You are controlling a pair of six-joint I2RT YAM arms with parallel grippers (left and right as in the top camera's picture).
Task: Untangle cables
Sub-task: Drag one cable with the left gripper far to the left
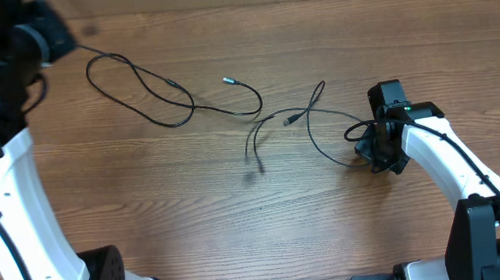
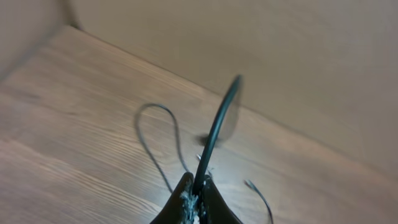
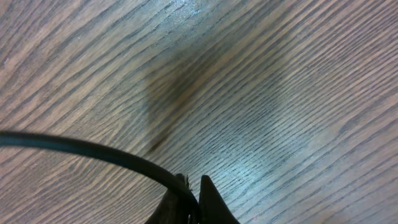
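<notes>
Both arms are on the cables [image 1: 261,112] right now, 1 at each end of the spread. The left arm [image 1: 11,170] is up at the far left corner of the table [image 1: 238,235]. In the left wrist view its jaws are shut tight on a black cord [image 2: 214,137] that rises straight out of the tips. Another line lies in a wide loop [image 1: 140,90] across the wood and ends in a silver-tipped plug [image 1: 228,79].

On the other side, the right arm [image 1: 443,147] is low over the table, and its jaws are pinched together on another strand [image 3: 93,149] that curves off to the side. That strand runs back in a loop [image 1: 319,141] towards the middle, past a small plug [image 1: 290,119].

The trouble spot is the centre, where the lines meet and cross. Whether they are knotted or only lying over each other I cannot tell from above.

The grips look sensible to me. With each arm holding an outer end, well apart, drawing outward should slide the crossing open. The risk is snagging a plug in a loop, so the pull wants to be slow.
</notes>
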